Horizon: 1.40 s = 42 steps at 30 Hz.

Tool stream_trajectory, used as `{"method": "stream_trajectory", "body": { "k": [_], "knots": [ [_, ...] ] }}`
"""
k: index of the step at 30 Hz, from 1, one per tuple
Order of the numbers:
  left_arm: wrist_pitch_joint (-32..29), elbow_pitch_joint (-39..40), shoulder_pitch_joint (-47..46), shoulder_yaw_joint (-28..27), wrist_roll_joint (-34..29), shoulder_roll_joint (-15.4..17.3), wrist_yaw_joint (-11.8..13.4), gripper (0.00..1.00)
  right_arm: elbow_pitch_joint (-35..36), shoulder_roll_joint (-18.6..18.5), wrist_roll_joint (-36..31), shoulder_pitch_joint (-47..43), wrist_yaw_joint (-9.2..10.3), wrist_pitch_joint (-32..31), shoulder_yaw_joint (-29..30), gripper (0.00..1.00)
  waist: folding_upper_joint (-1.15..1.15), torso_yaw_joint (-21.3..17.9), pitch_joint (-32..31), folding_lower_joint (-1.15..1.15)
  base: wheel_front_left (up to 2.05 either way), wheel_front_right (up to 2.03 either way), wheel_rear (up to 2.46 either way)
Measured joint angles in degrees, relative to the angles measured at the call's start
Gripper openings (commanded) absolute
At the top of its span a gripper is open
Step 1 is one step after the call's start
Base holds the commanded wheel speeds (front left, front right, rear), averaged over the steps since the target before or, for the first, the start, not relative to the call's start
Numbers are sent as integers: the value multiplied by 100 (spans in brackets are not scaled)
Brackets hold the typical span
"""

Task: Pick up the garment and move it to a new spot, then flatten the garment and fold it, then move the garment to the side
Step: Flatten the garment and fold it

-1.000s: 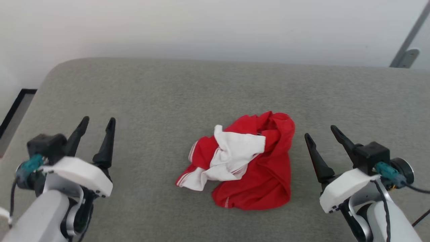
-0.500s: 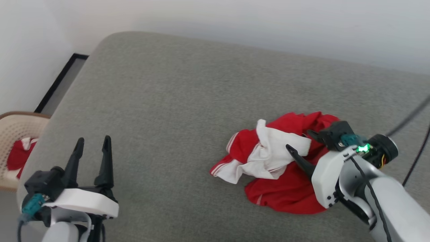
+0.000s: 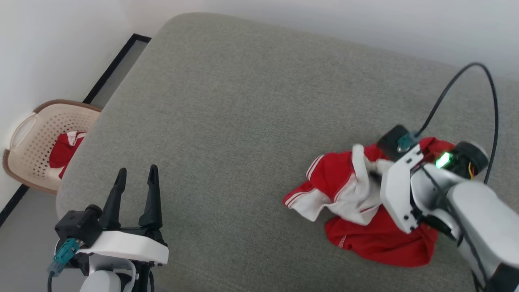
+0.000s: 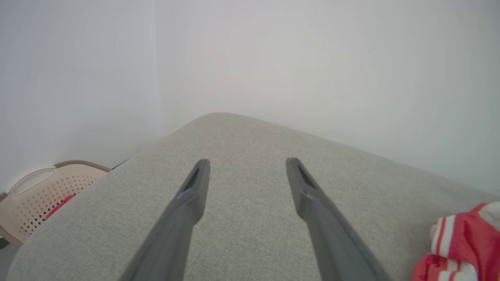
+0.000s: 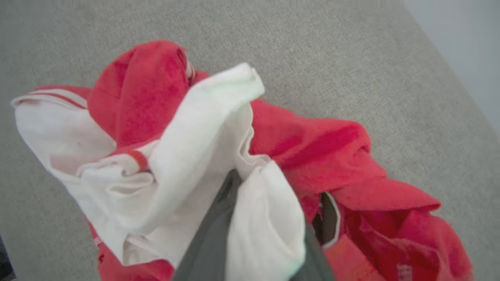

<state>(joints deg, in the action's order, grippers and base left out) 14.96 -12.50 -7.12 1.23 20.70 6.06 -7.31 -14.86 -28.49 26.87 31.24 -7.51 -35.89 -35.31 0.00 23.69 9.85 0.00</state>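
Right gripper [image 5: 269,218] now buried in garment [image 3: 348,190], fingers straddling white fold, right of centre in head view; left gripper [image 3: 136,190] spread, empty, well apart.

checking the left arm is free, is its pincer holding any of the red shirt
No, the left pincer is open over bare grey cushion, with the garment lying off to the side.
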Motion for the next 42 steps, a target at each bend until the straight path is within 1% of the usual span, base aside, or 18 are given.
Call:
{"method": "stream_trajectory", "body": {
  "k": [4,9,11,14,15,19,24,26,29,35,37,38,39,42],
  "knots": [
    [0,45,44,-27,36,-33,0,100,47,-45,304,303,0,15,53,0,0,40,-4,0,0,0,0],
    [0,65,175,-91,42,-33,0,100,116,-127,381,442,0,164,722,0,0,-19,-118,0,0,0,0],
    [0,90,210,-118,43,-35,0,100,74,-145,402,437,1,214,1126,0,0,-61,-164,0,0,0,0],
    [0,118,274,-121,42,-35,-1,100,-15,-234,261,401,1,312,1702,0,0,-141,-226,0,0,0,0],
    [0,118,274,-121,42,-35,-1,100,-15,-234,261,401,1,312,1702,0,0,-141,-226,0,0,0,0],
    [0,122,311,-107,40,-32,0,100,-283,-254,-24,157,0,325,2621,0,0,-239,-310,0,0,0,0],
    [0,116,388,-80,35,0,0,100,-577,-189,-434,-353,0,132,3766,0,0,-351,-412,0,0,0,0],
    [0,110,394,-75,35,24,-1,100,-739,-116,-620,-565,1,32,4303,0,0,-395,-442,0,0,0,0],
    [0,101,400,-71,35,63,-1,100,-889,78,-922,-890,1,-102,4855,0,0,-449,-468,0,0,0,0],
    [0,92,402,-86,43,105,-1,100,-1176,597,-1268,-1152,1,-183,5535,0,0,-554,-441,0,0,0,0],
    [0,91,400,-90,45,113,-1,100,-1241,750,-1395,-1156,1,-200,5647,45,0,-593,-419,0,0,0,0],
    [0,85,398,-82,51,127,0,100,-1269,812,-1467,-1134,1,-203,5689,91,0,-616,-407,0,0,0,0],
    [0,73,391,-73,55,147,-1,100,-1272,850,-1538,-1107,1,-219,5670,100,0,-641,-395,0,0,0,0],
    [0,47,320,-33,101,214,-1,100,-1209,915,-1578,-933,1,-252,5631,100,0,-720,-360,0,0,0,0]
  ]
}}
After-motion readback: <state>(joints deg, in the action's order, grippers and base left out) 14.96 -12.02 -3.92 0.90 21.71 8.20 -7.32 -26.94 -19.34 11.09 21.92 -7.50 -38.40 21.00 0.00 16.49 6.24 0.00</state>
